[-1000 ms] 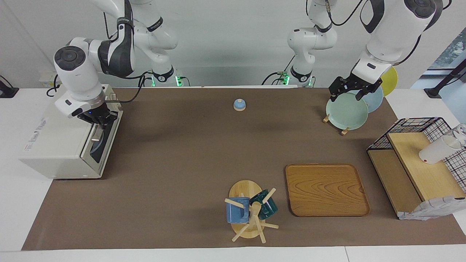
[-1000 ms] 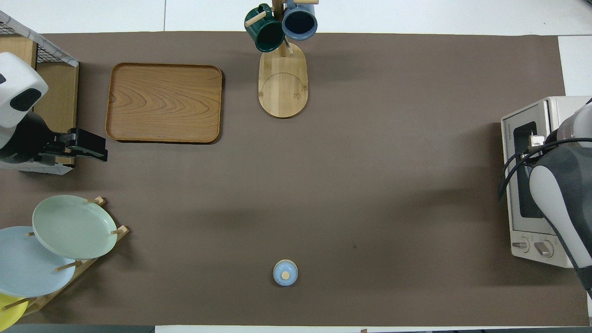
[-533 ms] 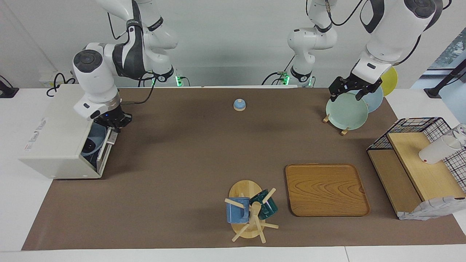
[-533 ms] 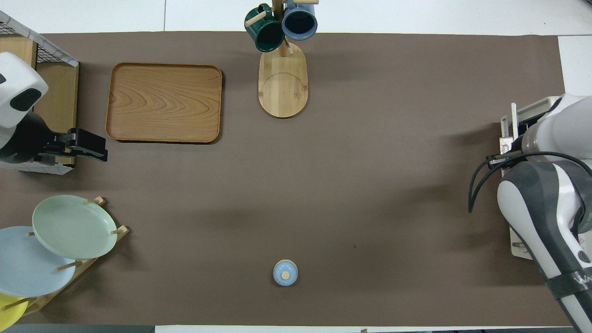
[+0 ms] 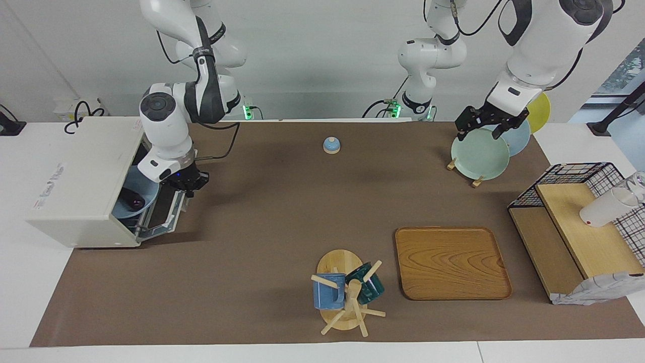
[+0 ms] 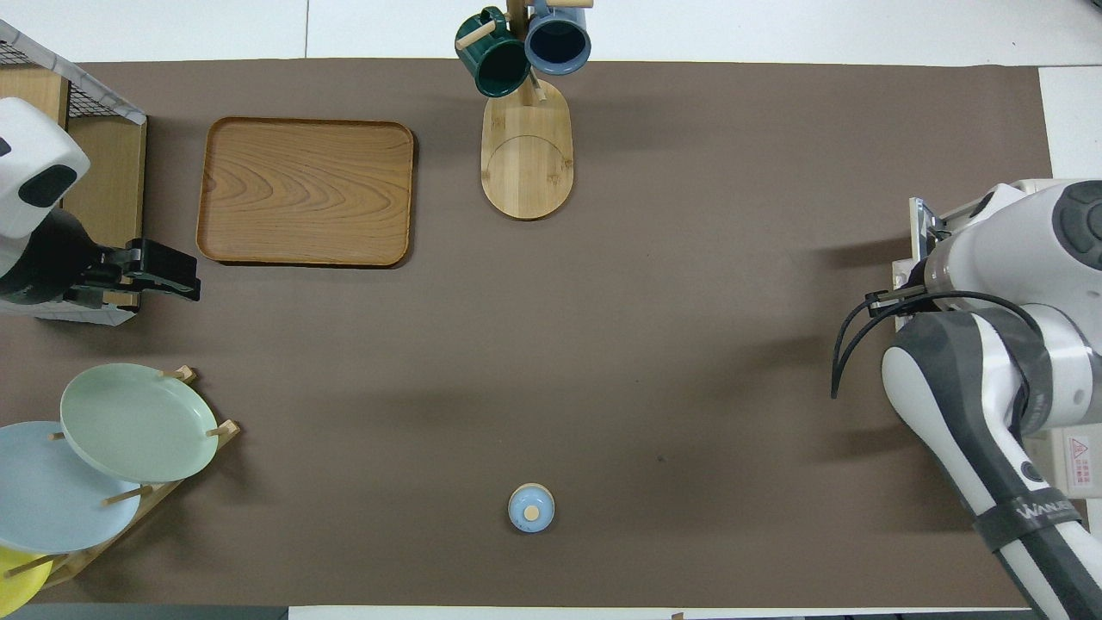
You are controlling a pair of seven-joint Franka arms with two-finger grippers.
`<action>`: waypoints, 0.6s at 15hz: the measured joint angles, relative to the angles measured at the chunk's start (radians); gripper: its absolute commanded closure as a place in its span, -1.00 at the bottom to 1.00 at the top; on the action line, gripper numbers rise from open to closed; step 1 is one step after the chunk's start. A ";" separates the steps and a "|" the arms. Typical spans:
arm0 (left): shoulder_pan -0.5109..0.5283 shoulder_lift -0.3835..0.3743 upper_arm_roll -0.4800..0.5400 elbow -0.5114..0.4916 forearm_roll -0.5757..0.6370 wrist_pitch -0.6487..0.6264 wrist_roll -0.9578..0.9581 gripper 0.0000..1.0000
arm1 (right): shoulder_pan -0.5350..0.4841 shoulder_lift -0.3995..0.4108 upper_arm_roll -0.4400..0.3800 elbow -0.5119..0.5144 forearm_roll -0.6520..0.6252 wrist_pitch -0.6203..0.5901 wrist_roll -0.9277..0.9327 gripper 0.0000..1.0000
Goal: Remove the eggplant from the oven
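The cream-white oven (image 5: 75, 171) stands at the right arm's end of the table; part of it also shows in the overhead view (image 6: 1072, 448). Its dark glass door (image 5: 164, 214) hangs partly dropped open. Inside lies a light blue plate (image 5: 135, 189) with the dark eggplant (image 5: 133, 202) on it. My right gripper (image 5: 187, 185) is shut on the door's handle at its upper edge. In the overhead view the arm hides this gripper and the eggplant. My left gripper (image 5: 482, 128) waits open and empty near the plate rack; it also shows in the overhead view (image 6: 172, 277).
A rack with green, blue and yellow plates (image 5: 479, 154) and a wire-and-wood shelf (image 5: 579, 237) stand at the left arm's end. A wooden tray (image 5: 451, 262), a mug tree (image 5: 345, 292) and a small blue bell (image 5: 331, 145) are mid-table.
My right gripper has pulled the oven door from shut to partly open, moving out and down from the oven's front. The plate and eggplant inside have come into view. The left arm has not moved.
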 measured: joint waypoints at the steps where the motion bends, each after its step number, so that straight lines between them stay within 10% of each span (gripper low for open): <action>1: 0.000 0.000 0.000 0.000 0.000 0.000 0.000 -1.00 | 0.003 0.008 0.000 -0.006 0.001 0.015 0.003 1.00; 9: 0.000 0.000 0.000 0.000 0.000 0.000 0.000 -1.00 | 0.007 0.101 0.001 -0.022 0.031 0.113 0.035 1.00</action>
